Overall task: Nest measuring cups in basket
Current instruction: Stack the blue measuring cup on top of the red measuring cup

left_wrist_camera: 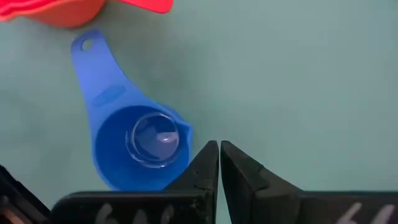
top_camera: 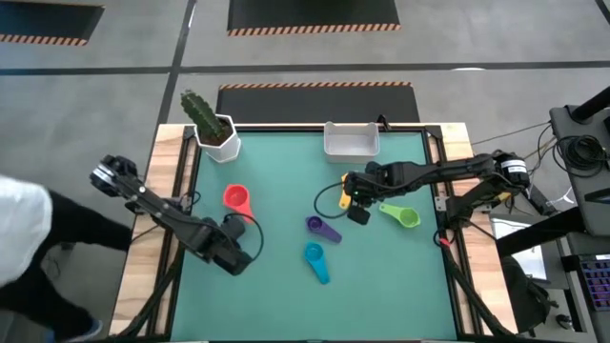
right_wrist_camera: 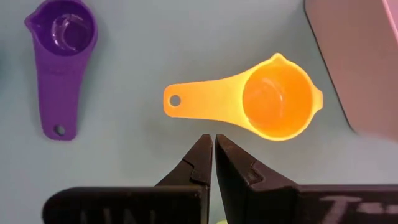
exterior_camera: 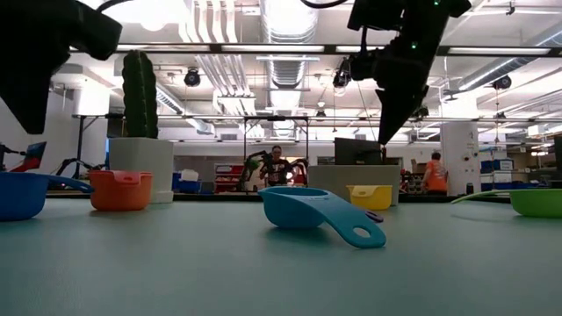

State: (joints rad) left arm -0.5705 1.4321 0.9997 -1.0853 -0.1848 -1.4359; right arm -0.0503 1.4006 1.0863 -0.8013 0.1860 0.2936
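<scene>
Both grippers hover shut above the green table and touch nothing. My left gripper hangs beside the blue cup, whose handle points toward the red cup. My right gripper is over the table just beside the yellow cup's handle. The purple cup, the teal cup and the green cup lie apart on the table, open side up. The white basket stands at the far edge.
A white pot with a green cactus stands at the far left corner. A corner of the basket lies close to the yellow cup. Wooden rails edge the table. People stand far back in the room.
</scene>
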